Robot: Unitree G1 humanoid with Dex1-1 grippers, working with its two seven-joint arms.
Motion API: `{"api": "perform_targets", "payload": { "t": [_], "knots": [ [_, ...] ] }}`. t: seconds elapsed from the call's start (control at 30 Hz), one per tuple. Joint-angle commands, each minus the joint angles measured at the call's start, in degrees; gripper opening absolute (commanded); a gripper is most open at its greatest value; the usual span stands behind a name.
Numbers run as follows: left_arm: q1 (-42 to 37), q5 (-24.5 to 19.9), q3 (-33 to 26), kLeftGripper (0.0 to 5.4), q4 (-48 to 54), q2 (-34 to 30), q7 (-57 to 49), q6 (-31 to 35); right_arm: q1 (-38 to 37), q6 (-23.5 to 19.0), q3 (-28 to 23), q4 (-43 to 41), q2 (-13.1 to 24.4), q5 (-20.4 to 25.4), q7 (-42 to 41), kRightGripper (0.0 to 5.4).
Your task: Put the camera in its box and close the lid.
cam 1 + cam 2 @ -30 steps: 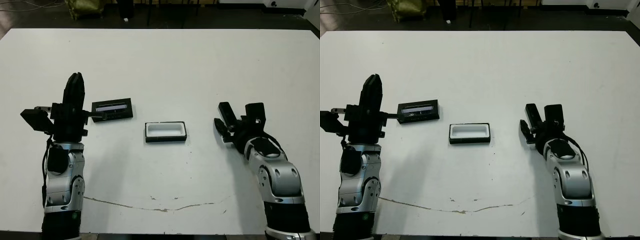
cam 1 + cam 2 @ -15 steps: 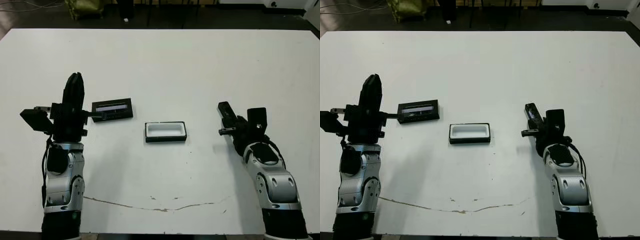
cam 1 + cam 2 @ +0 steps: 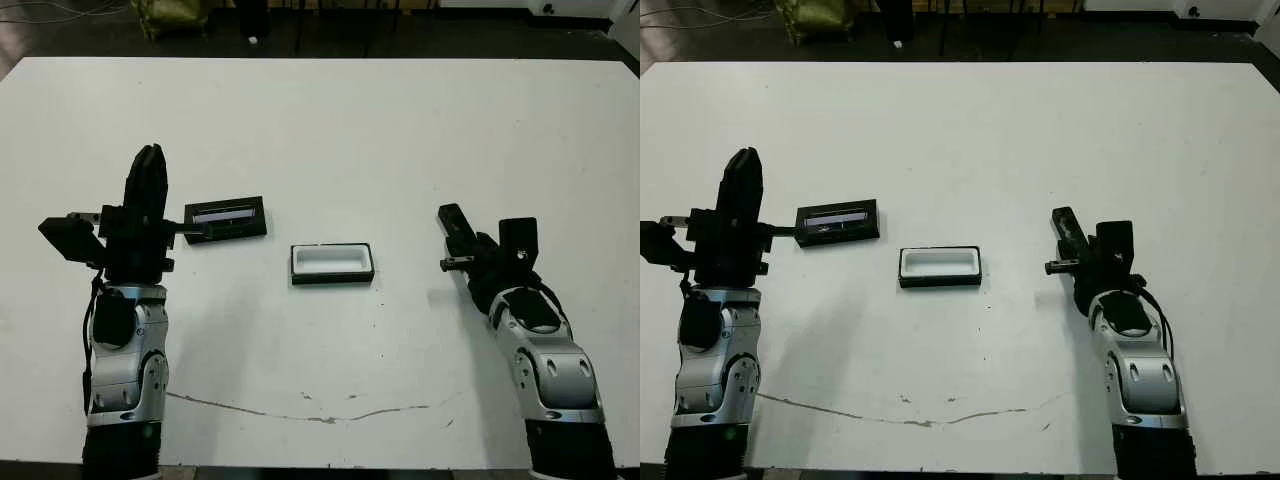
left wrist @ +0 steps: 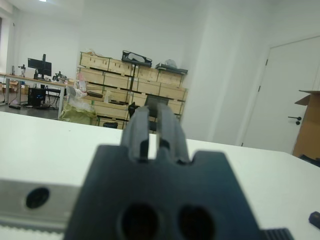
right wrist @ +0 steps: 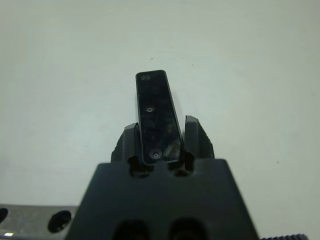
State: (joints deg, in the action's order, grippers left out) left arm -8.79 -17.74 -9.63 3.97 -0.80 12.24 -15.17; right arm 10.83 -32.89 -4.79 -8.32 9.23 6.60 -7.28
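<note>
Camera (image 5: pixel 158 116) pinched between right fingers (image 5: pixel 194 136), no readable markings, left fingers (image 4: pixel 172 135) nearly pressed together, holding nothing

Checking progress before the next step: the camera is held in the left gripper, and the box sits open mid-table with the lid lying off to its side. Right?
Not quite: the camera is in the right gripper, as the right wrist view shows. The rest holds: the box sits open mid-table with the lid beside it.
</note>
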Motion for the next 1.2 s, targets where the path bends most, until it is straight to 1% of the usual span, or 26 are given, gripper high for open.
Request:
{"api": "perform_targets", "payload": {
  "t": [0.03, 0.13, 0.3, 0.43, 0.57, 0.67, 0.7, 0.8, 0.87, 0.93, 1.03, 1.2],
  "knots": [
    [0.9, 0.6, -0.2, 0.0, -0.7, -0.8, -0.2, 0.4, 1.0, -0.5, -1.5, -1.9, 2.8, 2.2, -3.4, 0.38],
    [0.9, 0.5, -0.2, 0.0, -0.5, -0.7, -0.4, 0.8, 2.6, -1.6, -2.8, -3.5, 4.4, 5.0, -6.2, 0.38],
    [0.9, 0.4, -0.1, 0.0, -0.4, -0.6, -0.4, 0.9, 5.5, -1.9, -2.9, -5.7, 7.9, 7.7, -11.0, 0.38],
    [1.0, 0.7, 0.0, 0.0, -0.3, -0.6, -0.6, 0.8, 8.8, -2.4, -2.7, -4.6, 11.0, 10.8, -16.2, 0.38],
    [0.9, 0.9, 0.0, 0.0, -0.4, -0.6, -0.7, 0.6, 14.0, -6.5, -2.4, -1.5, 14.0, 14.8, -21.4, 0.37],
    [1.0, 1.0, 0.0, 0.0, -0.2, -0.6, -1.1, 0.9, 17.9, -8.9, -0.3, 0.8, 16.8, 15.6, -25.5, 0.37],
    [1.0, 1.0, 0.1, 0.0, -0.2, -0.6, -1.1, 0.8, 19.1, -8.4, 0.6, 2.1, 17.6, 15.5, -27.5, 0.37],
    [1.0, 1.1, 0.1, 0.0, -0.2, -0.5, -1.2, 0.6, 21.8, -2.5, 3.5, 8.3, 19.2, 14.4, -34.8, 0.37],
    [1.0, 1.2, 0.2, 0.0, 0.0, -0.4, -1.5, 0.9, 23.4, 1.3, 6.0, 11.3, 20.1, 12.4, -38.3, 0.37],
    [1.0, 1.7, 0.3, 0.0, -0.1, -0.5, -1.7, 0.5, 24.9, 3.0, 8.4, 12.5, 21.0, 10.5, -40.6, 0.37],
    [1.1, 1.7, 0.3, 0.0, 0.1, -0.5, -1.9, 0.9, 27.5, 3.6, 11.2, 14.4, 21.5, 9.2, -44.5, 0.37],
    [1.2, 1.3, 0.3, 0.0, 0.2, -0.3, -1.9, 1.0, 30.7, 9.3, 16.2, 17.8, 21.2, 5.1, -49.4, 0.37]
  ]
}}
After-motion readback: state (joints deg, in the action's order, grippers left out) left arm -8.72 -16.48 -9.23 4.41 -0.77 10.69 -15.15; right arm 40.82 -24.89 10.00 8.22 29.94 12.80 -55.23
